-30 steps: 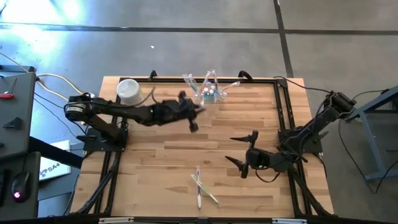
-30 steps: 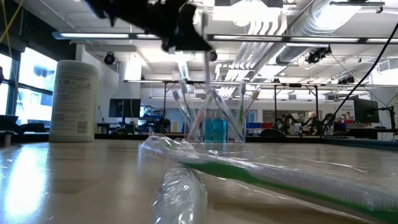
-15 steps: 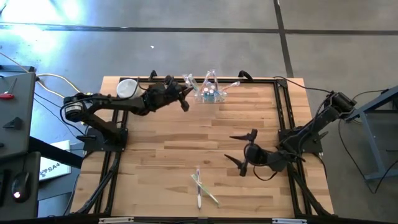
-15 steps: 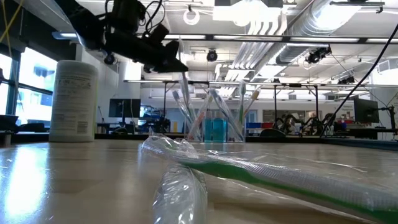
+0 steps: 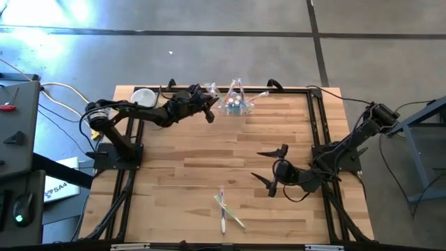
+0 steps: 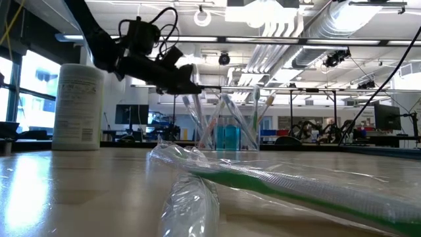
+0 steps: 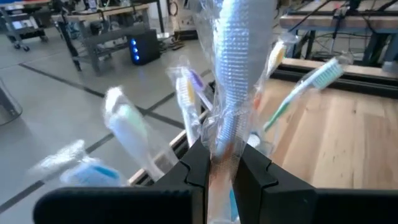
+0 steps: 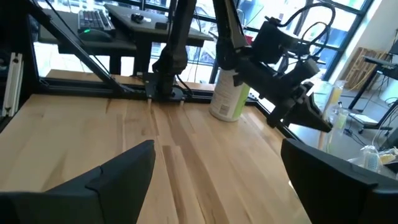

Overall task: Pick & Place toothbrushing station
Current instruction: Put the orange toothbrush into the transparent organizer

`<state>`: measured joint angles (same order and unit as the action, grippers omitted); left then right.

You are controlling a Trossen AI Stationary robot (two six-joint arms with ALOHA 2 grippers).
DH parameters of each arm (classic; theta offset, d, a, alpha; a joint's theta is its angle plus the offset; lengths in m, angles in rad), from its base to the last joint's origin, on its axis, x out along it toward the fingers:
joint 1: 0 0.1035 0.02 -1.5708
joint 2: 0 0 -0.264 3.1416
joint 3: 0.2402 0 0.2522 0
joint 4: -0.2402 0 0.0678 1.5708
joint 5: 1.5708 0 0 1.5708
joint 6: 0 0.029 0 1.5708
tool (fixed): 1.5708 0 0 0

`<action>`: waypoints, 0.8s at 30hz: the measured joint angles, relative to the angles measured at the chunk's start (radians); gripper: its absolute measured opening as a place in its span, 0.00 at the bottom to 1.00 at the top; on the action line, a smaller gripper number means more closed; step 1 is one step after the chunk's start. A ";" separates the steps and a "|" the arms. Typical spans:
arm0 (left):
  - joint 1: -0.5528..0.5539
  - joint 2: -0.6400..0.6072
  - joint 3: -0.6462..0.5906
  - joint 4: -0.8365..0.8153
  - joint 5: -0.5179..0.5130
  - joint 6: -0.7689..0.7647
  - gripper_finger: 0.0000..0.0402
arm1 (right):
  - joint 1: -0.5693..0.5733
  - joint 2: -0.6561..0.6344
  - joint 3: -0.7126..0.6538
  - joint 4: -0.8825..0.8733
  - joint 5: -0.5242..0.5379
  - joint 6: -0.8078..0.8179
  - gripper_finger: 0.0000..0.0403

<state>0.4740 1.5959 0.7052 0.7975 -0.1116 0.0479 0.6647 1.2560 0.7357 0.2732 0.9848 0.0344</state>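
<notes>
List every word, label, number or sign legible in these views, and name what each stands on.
"SA4": partly legible on the white sheet lying on the floor left of the table, high view.
Printed label on the white canister: lines of text, too small to read.
Wrapped toothbrushes near the low camera: no readable print.
Nothing else legible.

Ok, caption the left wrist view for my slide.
Left gripper shut on a plastic-wrapped toothbrush, with more wrapped toothbrushes fanned out behind it.
</notes>
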 joint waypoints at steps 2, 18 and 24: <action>-0.001 0.019 0.000 0.021 -0.001 0.000 0.08 | 0.000 0.000 0.000 -0.018 -0.005 0.006 0.85; 0.011 0.138 0.081 -0.102 -0.012 -0.053 0.08 | -0.013 0.001 0.000 -0.061 -0.185 0.025 0.85; 0.010 0.144 0.125 -0.190 -0.003 -0.088 0.16 | -0.013 0.001 0.000 -0.069 -0.233 0.025 0.85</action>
<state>0.4843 1.7401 0.8302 0.6072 -0.1143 -0.0399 0.6518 1.2568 0.7357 0.2043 0.7517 0.0592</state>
